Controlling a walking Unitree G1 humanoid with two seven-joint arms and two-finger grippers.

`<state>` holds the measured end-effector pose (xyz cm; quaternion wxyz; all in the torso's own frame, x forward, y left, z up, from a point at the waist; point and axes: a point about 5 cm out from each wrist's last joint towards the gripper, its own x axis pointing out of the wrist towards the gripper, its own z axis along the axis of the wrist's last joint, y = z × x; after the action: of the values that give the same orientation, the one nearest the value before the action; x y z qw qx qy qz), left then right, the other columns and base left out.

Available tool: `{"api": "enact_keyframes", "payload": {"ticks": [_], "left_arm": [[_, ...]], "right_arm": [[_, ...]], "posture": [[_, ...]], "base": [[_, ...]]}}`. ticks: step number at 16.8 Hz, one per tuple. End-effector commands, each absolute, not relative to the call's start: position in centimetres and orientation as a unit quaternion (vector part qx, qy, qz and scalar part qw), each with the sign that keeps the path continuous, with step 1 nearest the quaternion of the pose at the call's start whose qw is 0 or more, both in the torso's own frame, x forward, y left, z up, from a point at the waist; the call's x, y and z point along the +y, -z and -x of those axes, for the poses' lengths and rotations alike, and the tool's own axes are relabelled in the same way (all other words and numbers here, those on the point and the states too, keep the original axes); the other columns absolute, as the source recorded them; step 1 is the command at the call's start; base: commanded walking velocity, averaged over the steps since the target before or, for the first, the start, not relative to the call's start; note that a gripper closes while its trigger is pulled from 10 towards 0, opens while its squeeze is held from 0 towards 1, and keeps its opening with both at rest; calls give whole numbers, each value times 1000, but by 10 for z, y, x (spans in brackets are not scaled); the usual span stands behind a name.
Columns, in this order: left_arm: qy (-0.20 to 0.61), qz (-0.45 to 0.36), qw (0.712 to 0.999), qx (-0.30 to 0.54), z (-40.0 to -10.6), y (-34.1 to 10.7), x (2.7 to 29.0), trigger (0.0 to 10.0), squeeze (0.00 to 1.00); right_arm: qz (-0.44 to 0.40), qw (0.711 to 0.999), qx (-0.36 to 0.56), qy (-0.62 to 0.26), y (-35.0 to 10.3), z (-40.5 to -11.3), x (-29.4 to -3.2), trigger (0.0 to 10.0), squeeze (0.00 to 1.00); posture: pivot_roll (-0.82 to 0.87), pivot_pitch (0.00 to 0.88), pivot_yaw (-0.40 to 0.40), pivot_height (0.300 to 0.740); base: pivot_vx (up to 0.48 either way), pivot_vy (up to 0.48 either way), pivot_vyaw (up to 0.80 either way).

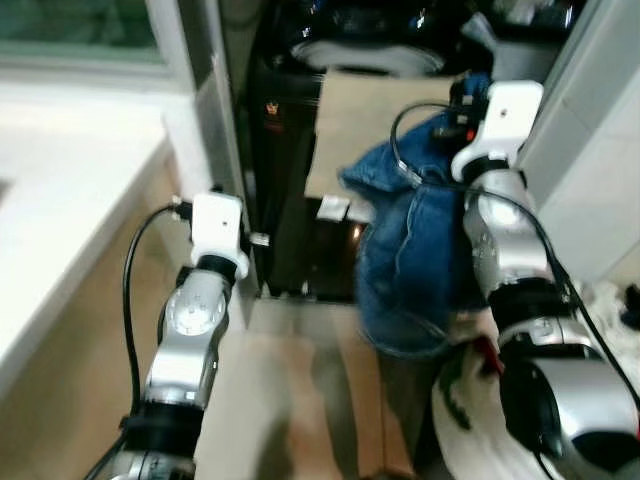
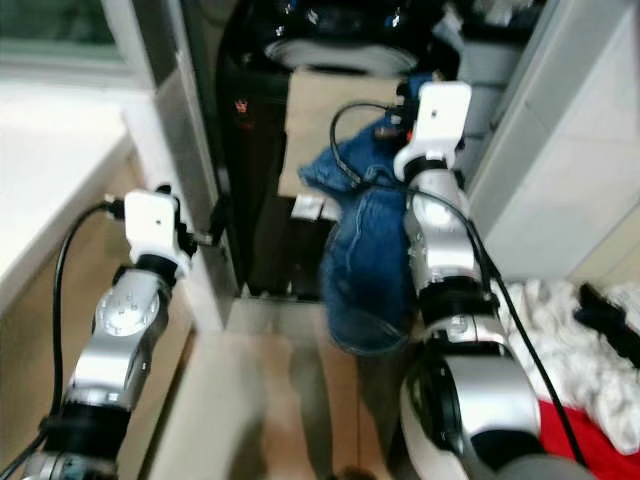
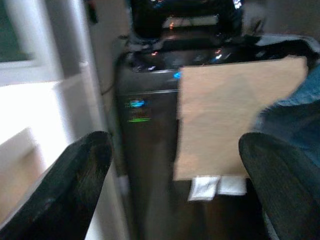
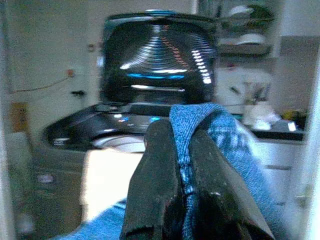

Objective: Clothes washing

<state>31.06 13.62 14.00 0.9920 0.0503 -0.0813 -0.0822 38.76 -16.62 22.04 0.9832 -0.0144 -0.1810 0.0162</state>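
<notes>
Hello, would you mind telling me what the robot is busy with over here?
The robot is loading laundry. Its right gripper has its fingers pinched on a blue denim garment, held up in front of a black top-loading washing machine whose lid stands open. The garment hangs beside the arm, not yet in the drum. The left gripper is raised with its fingers apart, holding nothing. More clothes, white and red, lie at the robot's right.

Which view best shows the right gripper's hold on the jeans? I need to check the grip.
The right wrist view: the right gripper is shut on a fold of the jeans. The eye views show them hanging beside the arm; the left wrist view catches an edge.
</notes>
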Motion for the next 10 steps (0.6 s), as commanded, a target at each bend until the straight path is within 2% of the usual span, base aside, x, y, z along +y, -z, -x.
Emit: {"api": "enact_keyframes", "payload": {"ticks": [1,10], "left_arm": [[101,-53,989,-90,-311,-144,129,10000,0],[122,-68,985,-103,-310,-147,123,10000,0]], "right_arm": [[8,981,-192,-1,-225,-387,-174,0,0],[27,971,-235,21,-248,-388,-178,0,0]], "posture": [[26,0,-43,740],[26,0,-41,740]], "base": [[480,0,0],[480,0,0]]}}
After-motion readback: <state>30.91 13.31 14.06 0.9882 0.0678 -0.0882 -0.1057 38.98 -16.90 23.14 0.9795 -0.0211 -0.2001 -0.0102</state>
